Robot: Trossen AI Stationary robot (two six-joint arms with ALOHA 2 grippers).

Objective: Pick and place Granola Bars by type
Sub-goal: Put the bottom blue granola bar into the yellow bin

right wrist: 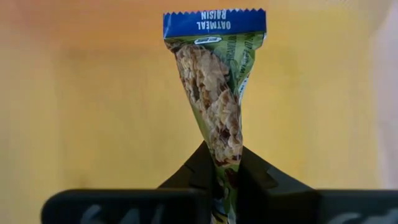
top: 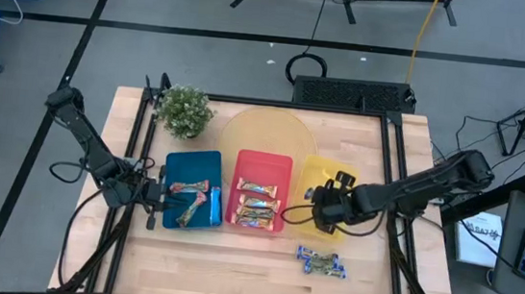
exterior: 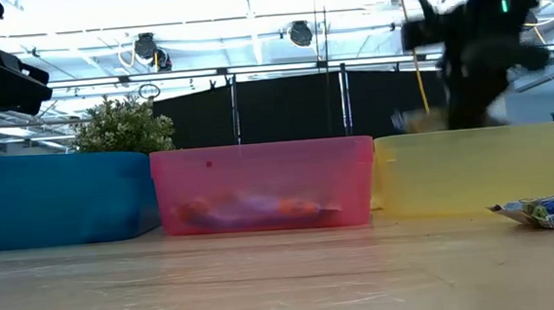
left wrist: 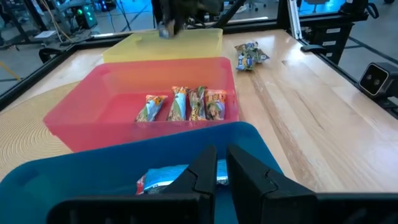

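My right gripper hangs over the yellow tray and is shut on a granola bar in a green and blue wrapper. My left gripper hovers at the left rim of the blue tray. It is slightly open and holds nothing. The blue tray holds a few reddish and blue bars lying flat. Several golden-brown bars lie side by side on the red tray's floor. Two blue-white bars lie on the table in front of the yellow tray. My right gripper pinches the green and blue bar between its two fingers by one end. The fingers point down at the yellow tray's floor. The bar sticks out past the fingertips, lengthwise along them, with its blue crimped end farthest away. It is lifted clear of the tray.
A potted plant stands behind the blue tray, and a round woven mat lies behind the red one. The three trays sit side by side mid-table. A metal frame borders the tabletop. Bare wood lies along the near edge.
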